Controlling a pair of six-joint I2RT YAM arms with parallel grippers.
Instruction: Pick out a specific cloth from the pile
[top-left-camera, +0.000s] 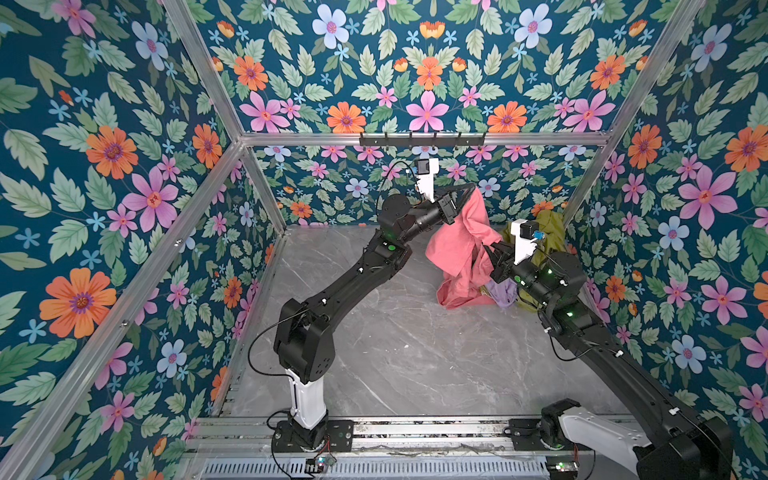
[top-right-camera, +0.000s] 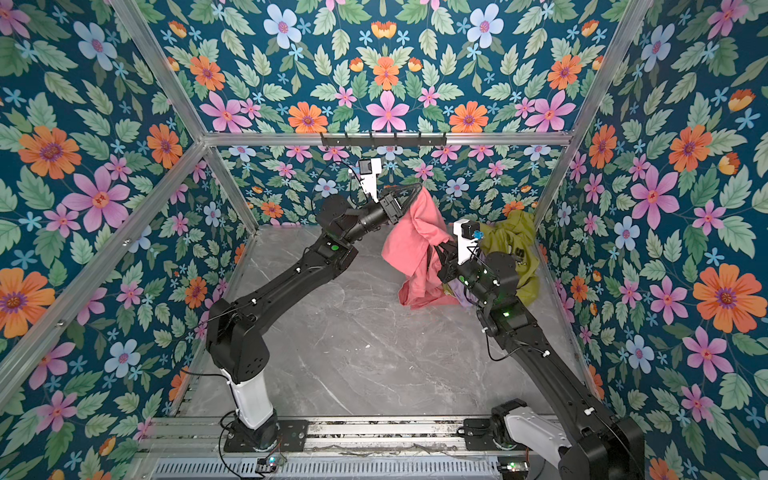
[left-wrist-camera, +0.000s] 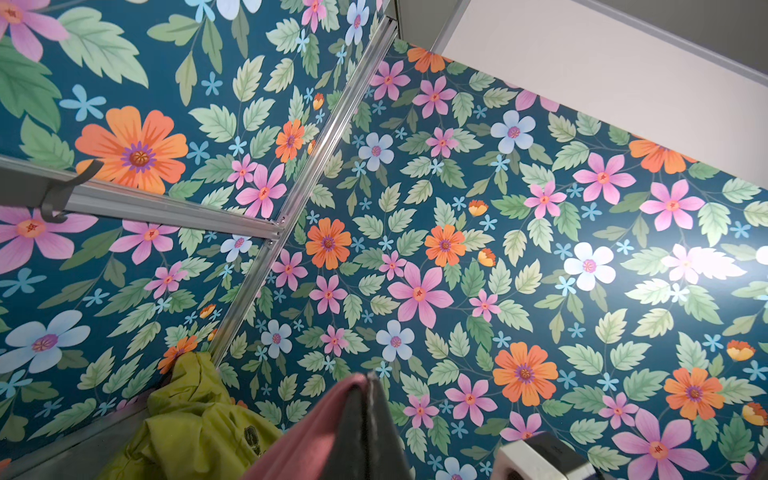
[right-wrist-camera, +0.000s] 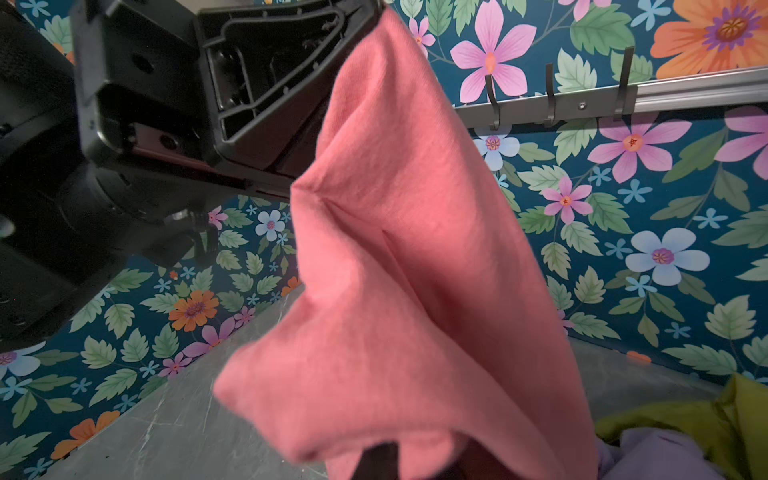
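The salmon-pink cloth (top-left-camera: 461, 245) (top-right-camera: 411, 245) hangs raised at the back, its lower end trailing on the marble floor (top-left-camera: 374, 353). My left gripper (top-left-camera: 473, 188) (top-right-camera: 419, 188) is shut on its top corner, and in the left wrist view the pink cloth (left-wrist-camera: 307, 432) lies pinched against the closed fingers (left-wrist-camera: 365, 424). My right gripper (top-left-camera: 489, 250) (top-right-camera: 437, 250) is shut on the cloth lower down. In the right wrist view the cloth (right-wrist-camera: 395, 249) fills the middle and two dark fingertips show under it. The pile (top-left-camera: 540, 232) (top-right-camera: 513, 241) lies in the back right corner.
The pile's olive-green garment (left-wrist-camera: 187, 415) (right-wrist-camera: 706, 419) leans against the corner post, with a lilac cloth (top-left-camera: 503, 293) (right-wrist-camera: 656, 457) at its foot beside the pink one. A black hook rail (top-left-camera: 422, 139) (top-right-camera: 382, 139) runs along the back wall above the grippers. Floral walls enclose three sides.
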